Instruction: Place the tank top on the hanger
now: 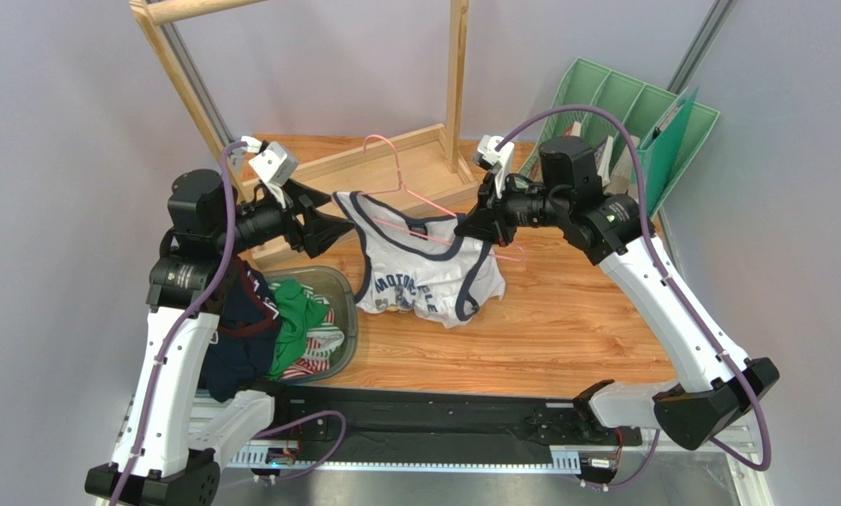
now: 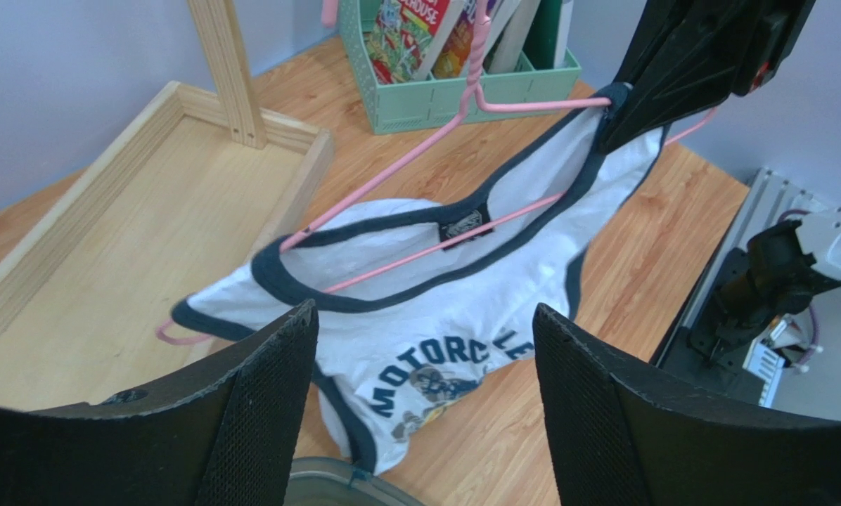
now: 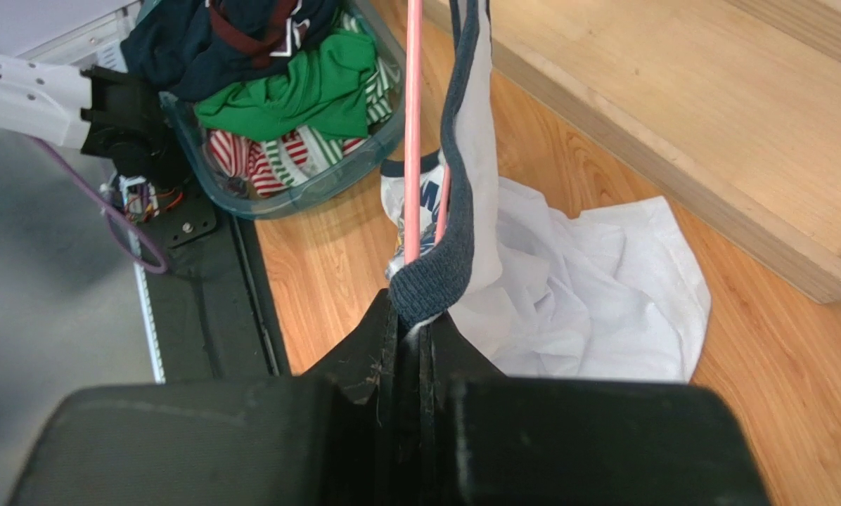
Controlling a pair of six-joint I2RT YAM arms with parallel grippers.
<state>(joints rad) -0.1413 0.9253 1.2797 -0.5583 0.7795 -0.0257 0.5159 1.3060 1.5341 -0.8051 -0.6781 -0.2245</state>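
Observation:
The white tank top with navy trim and "MOTORCYCLE" lettering hangs above the table, its hem resting on the wood. The pink wire hanger runs inside its neck opening with the hook sticking up behind. My right gripper is shut on the tank top's right shoulder strap, next to the hanger wire. My left gripper is open and empty, just left of the tank top's left shoulder. In the left wrist view the tank top and hanger lie beyond my open fingers.
A clear bin at the front left holds a green garment and striped clothes; a dark navy garment hangs over its edge. The wooden rack's base tray stands behind. A green file organizer is at the back right.

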